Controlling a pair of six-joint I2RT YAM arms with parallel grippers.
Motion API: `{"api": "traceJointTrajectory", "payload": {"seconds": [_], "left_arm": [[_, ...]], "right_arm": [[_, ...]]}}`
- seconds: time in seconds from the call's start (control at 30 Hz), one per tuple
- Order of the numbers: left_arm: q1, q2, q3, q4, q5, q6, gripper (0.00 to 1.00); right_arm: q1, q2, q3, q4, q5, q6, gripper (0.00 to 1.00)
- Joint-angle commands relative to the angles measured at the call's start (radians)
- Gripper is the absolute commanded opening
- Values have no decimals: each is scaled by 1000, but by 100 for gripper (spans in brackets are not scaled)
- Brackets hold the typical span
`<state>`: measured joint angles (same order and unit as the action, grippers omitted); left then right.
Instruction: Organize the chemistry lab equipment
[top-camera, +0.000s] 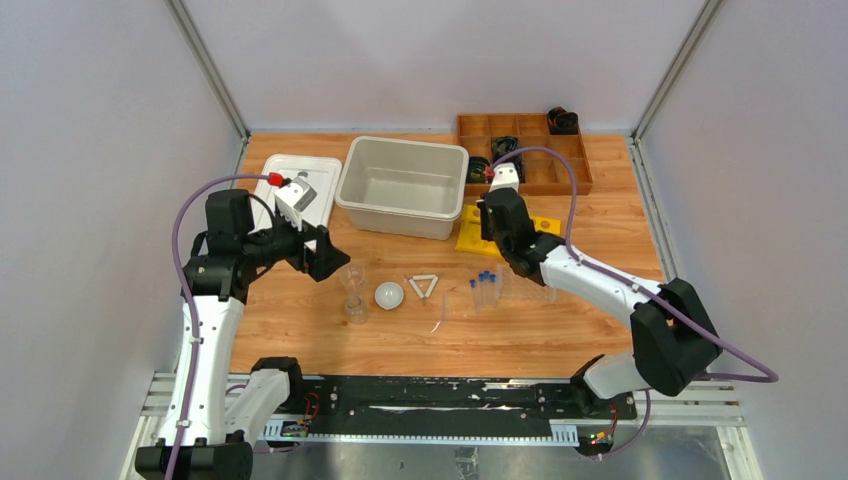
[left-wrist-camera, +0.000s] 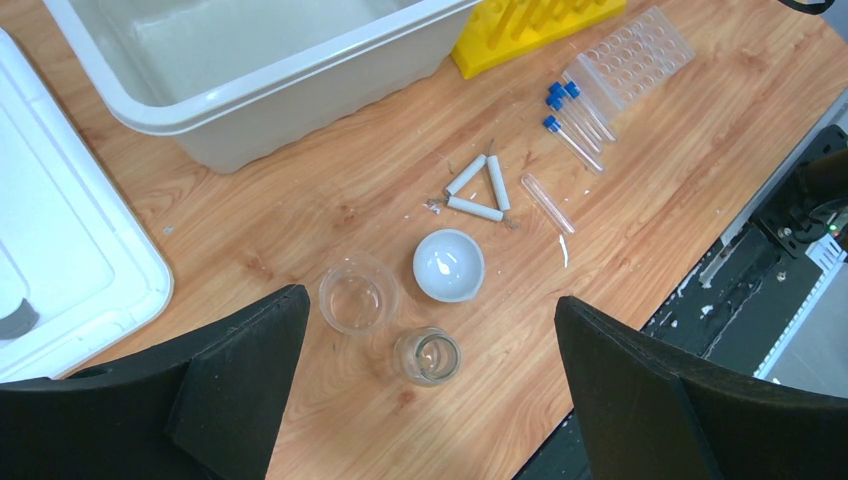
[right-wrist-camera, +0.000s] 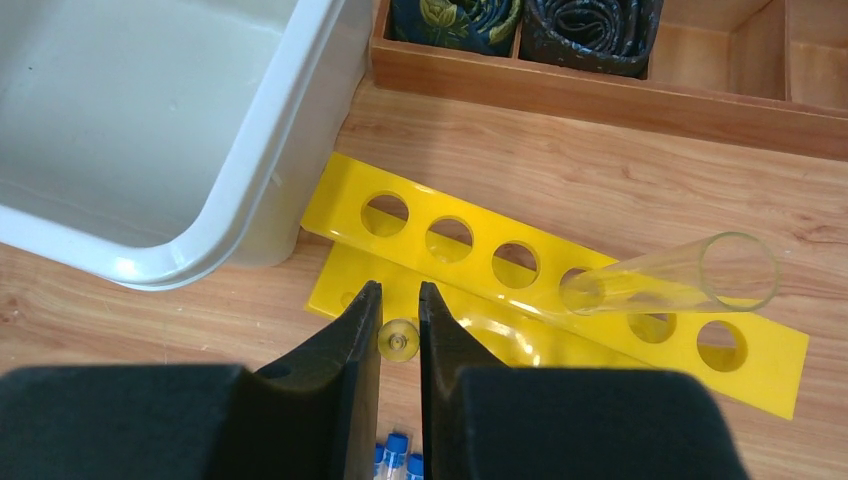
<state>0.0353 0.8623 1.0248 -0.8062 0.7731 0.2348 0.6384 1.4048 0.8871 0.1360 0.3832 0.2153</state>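
Two clear glass beakers, a white round dish and a white triangle frame sit mid-table. Blue-capped tubes lie to their right, and a thin clear rod lies in front. My left gripper is open and empty above and left of the beakers, with the dish and the triangle beyond. My right gripper hovers over the yellow rack. It is shut on a small clear tube seen end-on.
A grey bin stands at the back centre, with a white tray to its left and a wooden compartment tray to its right. A larger clear tube leans in the yellow rack. A clear plastic tube rack lies by the blue-capped tubes.
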Motion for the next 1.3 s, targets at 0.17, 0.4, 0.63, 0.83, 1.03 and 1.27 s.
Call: {"api": "traceJointTrajectory", "payload": {"seconds": [0.17, 0.4, 0.63, 0.83, 1.03, 1.27], "left_arm": [[0, -1, 19, 7, 2, 12, 100], [0, -1, 18, 7, 0, 15, 100], [0, -1, 15, 7, 2, 16, 100], [0, -3, 15, 7, -2, 18, 100], [0, -6, 11, 7, -3, 22, 100], [0, -7, 8, 7, -3, 23, 100]], "right_arm": [[-13, 26, -18, 2, 1, 12, 0], [-14, 40, -32, 18, 16, -2, 0], [-13, 57, -44, 31, 17, -1, 0], [-13, 78, -50, 47, 13, 12, 0], [-14, 88, -46, 48, 9, 17, 0], [-15, 107, -69, 53, 10, 47, 0]]}}
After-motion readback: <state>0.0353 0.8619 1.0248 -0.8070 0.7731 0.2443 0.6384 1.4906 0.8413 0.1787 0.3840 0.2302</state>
